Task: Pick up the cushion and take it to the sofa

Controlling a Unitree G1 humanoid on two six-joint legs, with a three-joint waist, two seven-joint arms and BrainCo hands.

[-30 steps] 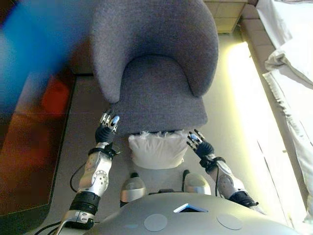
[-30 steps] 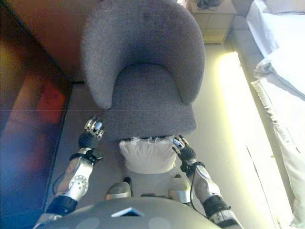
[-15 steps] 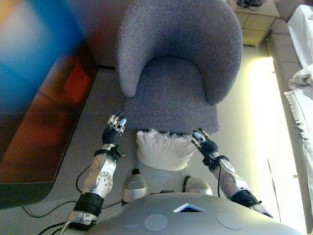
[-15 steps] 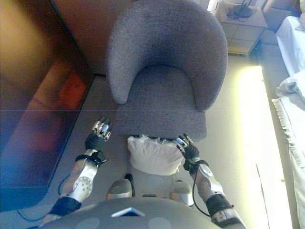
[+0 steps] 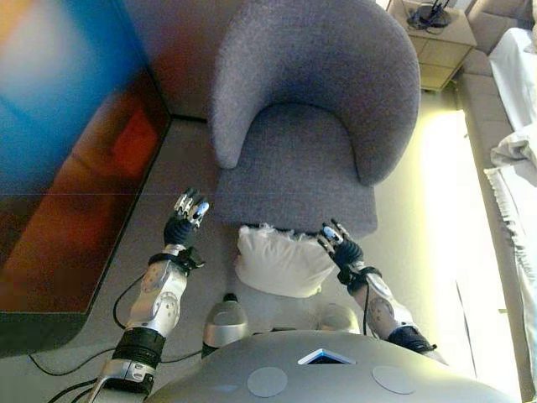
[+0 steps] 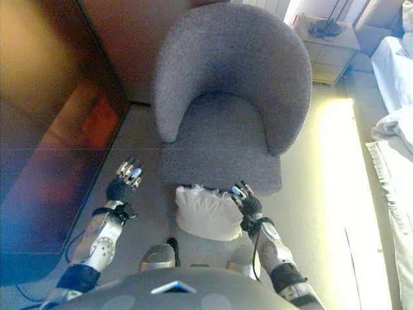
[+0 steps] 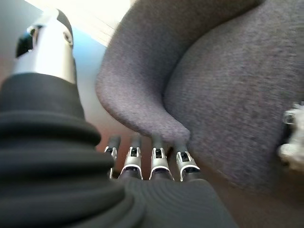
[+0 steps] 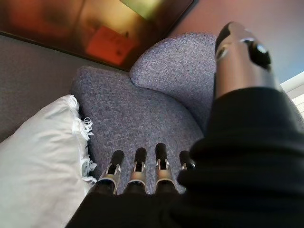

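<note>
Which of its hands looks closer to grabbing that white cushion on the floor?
The right hand. It sits at the edge of the cushion, fingers straight, while the left hand hangs well off to the cushion's other side, by the armchair.

**A bedroom setting, hotel-like in its furnishing**

A furnished bedroom is being shown here. A grey upholstered tub armchair is seen standing on pale carpet. To the right, white bedding is draped over the edge of a bed. A small bedside cabinet with drawers is visible in the far corner, with dark items resting on top. A dark, glossy panel is set along the left side.
</note>
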